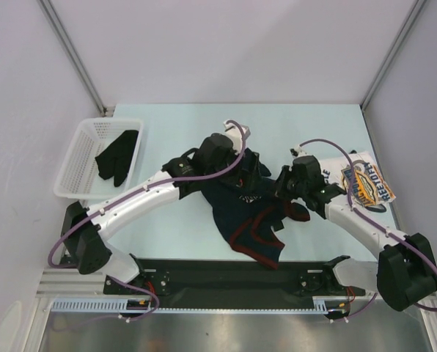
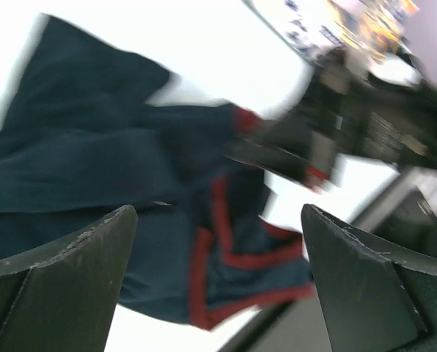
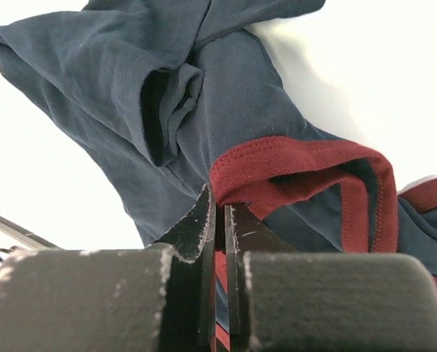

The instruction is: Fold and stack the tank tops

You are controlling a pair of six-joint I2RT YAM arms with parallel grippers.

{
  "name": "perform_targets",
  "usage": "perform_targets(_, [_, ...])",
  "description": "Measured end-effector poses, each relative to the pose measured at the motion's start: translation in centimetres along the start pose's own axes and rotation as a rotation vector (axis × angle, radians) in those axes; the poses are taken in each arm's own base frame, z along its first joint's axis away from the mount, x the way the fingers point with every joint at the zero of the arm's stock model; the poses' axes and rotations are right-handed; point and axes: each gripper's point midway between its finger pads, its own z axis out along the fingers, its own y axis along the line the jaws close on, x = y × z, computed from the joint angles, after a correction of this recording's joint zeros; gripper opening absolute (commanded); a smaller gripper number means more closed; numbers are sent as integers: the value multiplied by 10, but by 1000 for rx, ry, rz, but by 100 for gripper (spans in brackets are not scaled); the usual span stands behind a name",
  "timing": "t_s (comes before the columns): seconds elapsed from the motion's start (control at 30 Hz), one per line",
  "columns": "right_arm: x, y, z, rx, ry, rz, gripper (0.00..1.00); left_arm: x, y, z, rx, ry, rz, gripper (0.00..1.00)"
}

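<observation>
White walls close in a pale blue-green counter (image 1: 167,125). A white mesh basket (image 1: 75,150) stands at the counter's left edge. The navy tank top (image 1: 240,213) lies crumpled in the middle, reaching toward the near edge, its dark-red trim bunched on the right side. The white tank top (image 1: 365,183), with its yellow-blue print facing up, lies flat against the right edge, partly under the right arm. A dark cloth (image 1: 118,158) lies inside the basket. The left fingers (image 2: 79,271) are spread wide, released, above the navy cloth and holding nothing. The right fingers (image 3: 196,235) are clenched on a fold of the navy tank top's red trim.
</observation>
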Motion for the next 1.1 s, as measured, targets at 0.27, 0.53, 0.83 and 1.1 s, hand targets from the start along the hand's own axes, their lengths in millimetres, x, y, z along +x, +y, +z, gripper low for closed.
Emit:
perform_targets(0.27, [32, -18, 1, 33, 45, 16, 0, -3, 79, 11, -144, -27, -92, 100])
perform_targets(0.53, [40, -19, -1, 25, 37, -10, 0, 12, 98, 18, -174, -20, -100, 100])
perform_targets(0.83, [60, -33, 7, 6, 9, -100, 0, 33, 113, 26, -203, -18, -60, 100])
perform_targets(1.1, [67, -36, 3, -42, -81, -123, 0, 31, 121, 34, -233, -33, -26, 100])
